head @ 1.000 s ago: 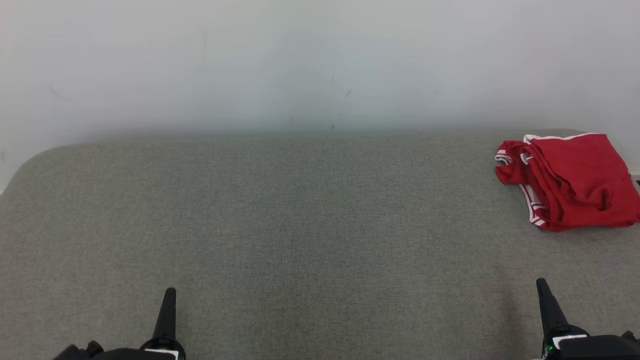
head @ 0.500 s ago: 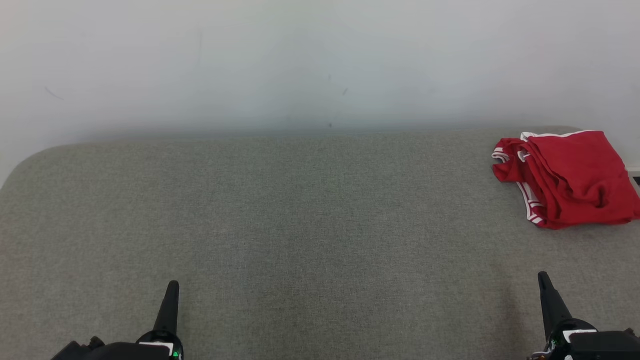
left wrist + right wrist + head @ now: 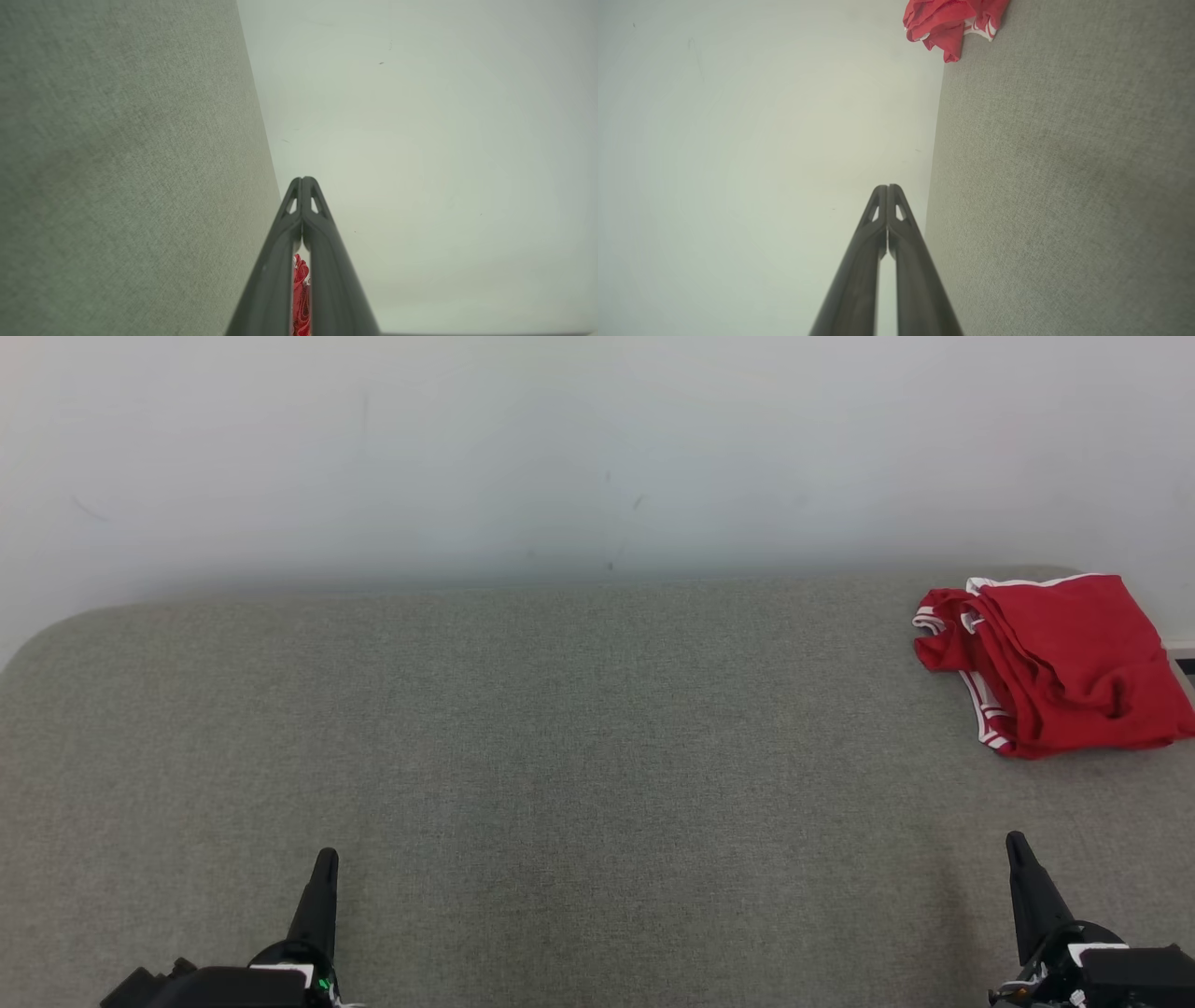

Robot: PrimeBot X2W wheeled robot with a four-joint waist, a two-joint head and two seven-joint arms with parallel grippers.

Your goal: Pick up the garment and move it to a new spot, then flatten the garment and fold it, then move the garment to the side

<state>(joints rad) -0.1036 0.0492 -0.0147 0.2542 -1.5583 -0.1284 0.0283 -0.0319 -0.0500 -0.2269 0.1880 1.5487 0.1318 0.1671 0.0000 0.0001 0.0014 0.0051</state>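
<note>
Nearest the robot, the left end effector point(image 3: 326, 857) and the right end effector point(image 3: 1014, 842) sat low over the near edge of the table point(image 3: 579, 756). Each was clenched tip to tip on nothing, as both wrist views confirmed. Over the last second the whole head view had slid slightly, the wall marks and the cloth shifting together, so the camera had moved and the cloth had not. Against that drift, both pairs of dark fingers had crept a little farther onto the grey fabric surface, the left one slightly rightward as well. They were still well apart from each other and from anything to grasp.

The middle of the table lay bare between them and the work.

At the far right corner, close to the table's edge and just short of the wall point(image 3: 560, 448), rested the red garment with white trim point(image 3: 1064, 663). It was a layered bundle with its striped hems stacked along the left side. It had not been disturbed.

By my reading, the stacked layers suggested the garment was already folded and set aside, and the small advance was only the arms settling. If it was instead awaiting pickup, the right end effector was nearer it and had yet to open.
</note>
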